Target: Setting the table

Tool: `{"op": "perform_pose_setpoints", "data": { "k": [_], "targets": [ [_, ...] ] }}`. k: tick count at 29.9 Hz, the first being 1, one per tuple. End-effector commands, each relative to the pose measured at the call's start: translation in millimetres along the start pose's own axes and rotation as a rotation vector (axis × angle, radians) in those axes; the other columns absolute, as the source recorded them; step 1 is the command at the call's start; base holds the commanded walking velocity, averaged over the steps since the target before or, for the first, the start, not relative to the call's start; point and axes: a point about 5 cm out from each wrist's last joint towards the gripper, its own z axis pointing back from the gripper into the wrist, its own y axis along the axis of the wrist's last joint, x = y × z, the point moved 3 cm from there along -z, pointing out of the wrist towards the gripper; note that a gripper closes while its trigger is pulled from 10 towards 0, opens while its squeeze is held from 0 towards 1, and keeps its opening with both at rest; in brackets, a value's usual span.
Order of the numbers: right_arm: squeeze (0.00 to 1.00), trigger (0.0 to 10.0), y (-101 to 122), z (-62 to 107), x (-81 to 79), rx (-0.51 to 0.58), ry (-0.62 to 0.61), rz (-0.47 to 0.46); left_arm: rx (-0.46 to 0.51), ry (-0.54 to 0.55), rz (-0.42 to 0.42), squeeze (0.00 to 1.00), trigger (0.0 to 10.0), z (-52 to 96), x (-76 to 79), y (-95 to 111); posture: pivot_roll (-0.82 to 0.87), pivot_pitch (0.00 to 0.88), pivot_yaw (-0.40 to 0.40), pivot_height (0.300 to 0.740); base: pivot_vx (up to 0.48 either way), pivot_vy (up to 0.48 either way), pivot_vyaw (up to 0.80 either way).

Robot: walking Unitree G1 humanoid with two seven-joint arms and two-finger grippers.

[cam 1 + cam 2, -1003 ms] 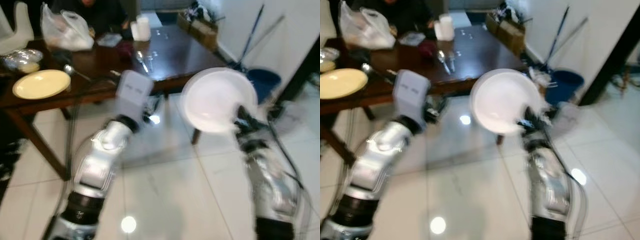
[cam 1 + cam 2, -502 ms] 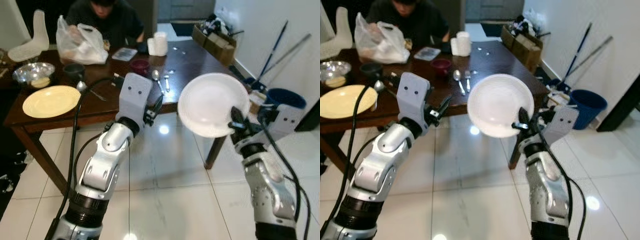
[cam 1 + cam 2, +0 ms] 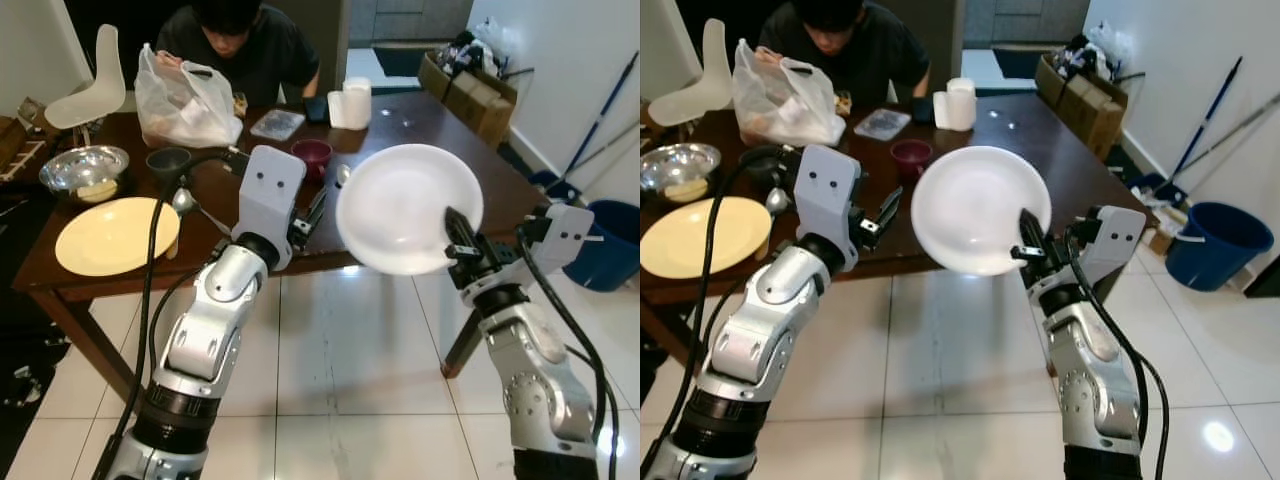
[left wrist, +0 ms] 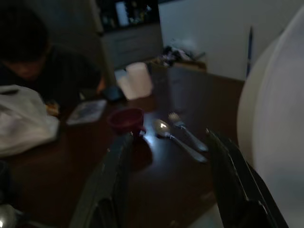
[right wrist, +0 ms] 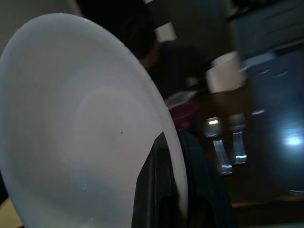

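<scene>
dark table (image 3: 420, 120), white bowl (image 3: 405, 205) tilted upright

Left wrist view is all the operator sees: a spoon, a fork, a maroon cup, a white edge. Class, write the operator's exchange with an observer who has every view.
Operator: What is the white edge?
Observer: A white bowl, gripped at its rim by the right gripper.
Operator: Any plate already on the table?
Observer: Yes, a yellow plate near its left end.
Operator: Is anyone there?
Observer: A person sits at the far side.
</scene>
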Motion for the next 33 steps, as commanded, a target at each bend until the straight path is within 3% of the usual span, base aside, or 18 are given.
{"op": "perform_pose_setpoints", "data": {
  "k": [1,12,19,26,33],
  "targets": [
    [0.00,10.0,-4.4,4.2,-3.0,-0.030,0.028,-0.042,-0.007,-0.006,-0.006,0.00,10.0,0.5,1.6,-2.8,-0.07,0.000,0.075,0.740,0.480,0.000,0.00],
    [0.00,10.0,-20.0,11.7,5.1,-0.133,0.022,-0.065,-0.005,-0.010,-0.013,0.00,10.0,-0.3,2.6,-3.2,-0.07,0.000,0.075,0.740,0.480,0.000,0.00],
    [0.00,10.0,-30.1,22.2,-6.5,-0.212,0.105,-0.135,0.002,-0.007,-0.024,0.00,10.0,0.4,1.2,-2.6,-0.07,0.000,0.073,0.740,0.480,0.000,0.00],
    [0.00,10.0,-49.9,45.0,-3.2,-0.372,0.155,-0.042,0.013,-0.004,-0.038,0.00,10.0,2.1,-3.9,-1.9,-0.07,0.000,0.072,0.740,0.480,0.000,0.00],
    [0.00,10.0,-57.6,56.6,-0.4,-0.435,0.173,-0.053,0.025,-0.015,-0.030,0.00,10.0,7.5,-10.9,0.1,-0.08,0.000,0.074,0.740,0.130,0.000,0.00]
  ]
}}
